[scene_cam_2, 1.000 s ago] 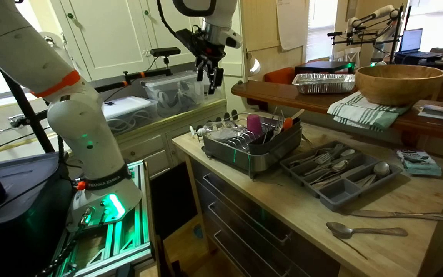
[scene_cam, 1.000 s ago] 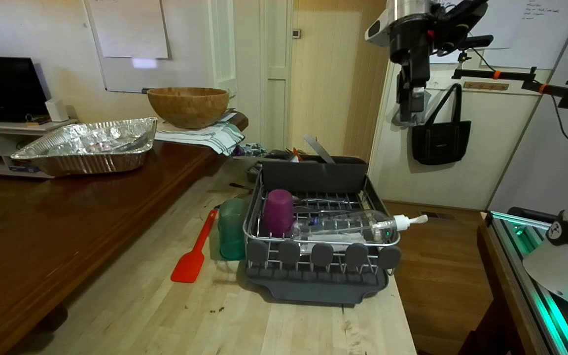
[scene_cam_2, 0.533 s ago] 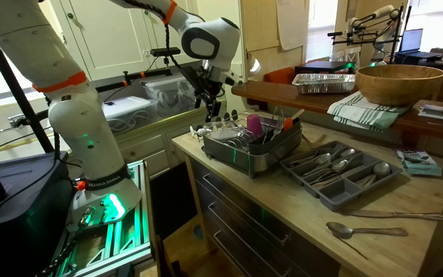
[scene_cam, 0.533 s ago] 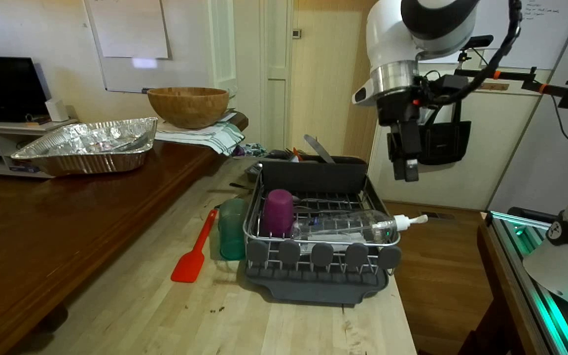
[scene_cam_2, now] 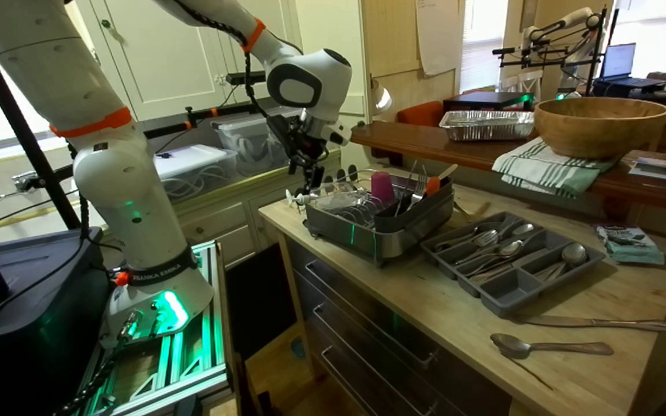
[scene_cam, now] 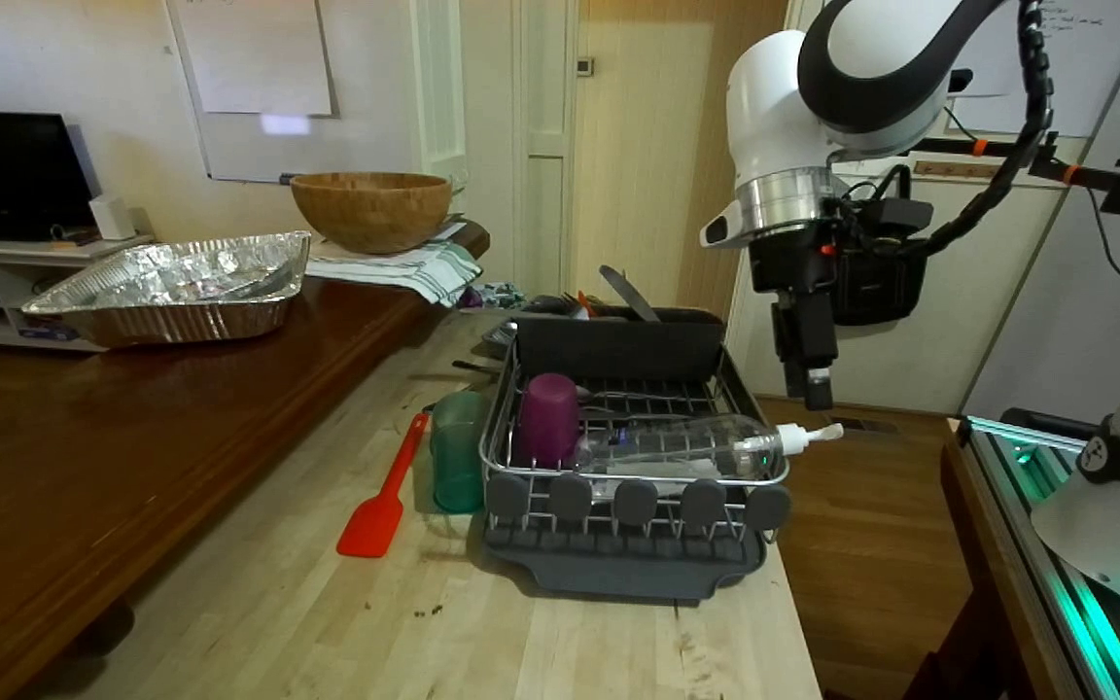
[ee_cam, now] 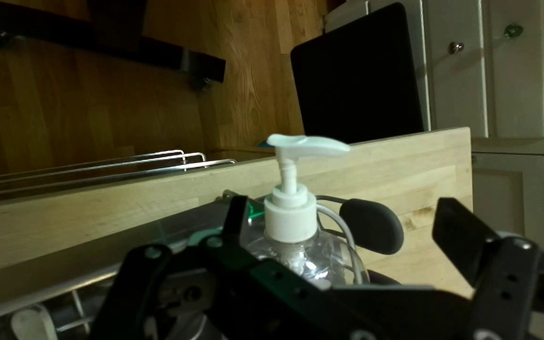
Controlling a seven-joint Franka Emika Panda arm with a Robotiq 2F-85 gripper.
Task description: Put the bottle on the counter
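Tabletop [scene_cam: 404, 612] carries the dish rack [scene_cam: 635, 502] in both exterior views; cutlery tray [scene_cam_2: 512, 287] shows whole only in an exterior view; bottle [scene_cam: 677, 444] lies on its side in the rack; jaws apart near it, spread clear in wrist view; red spatula [scene_cam: 380, 511] and green cup [scene_cam: 456, 452] show only in an exterior view, cup between spatula and rack; pump head [ee_cam: 291, 196] pokes past the rack's edge, seen between the jaws in wrist view.

bottle [scene_cam: 696, 444]: clear, white pump [ee_cam: 291, 219]; on its side in dish rack [scene_cam: 620, 348]; counter [scene_cam: 307, 622]: pale wood, visible grain
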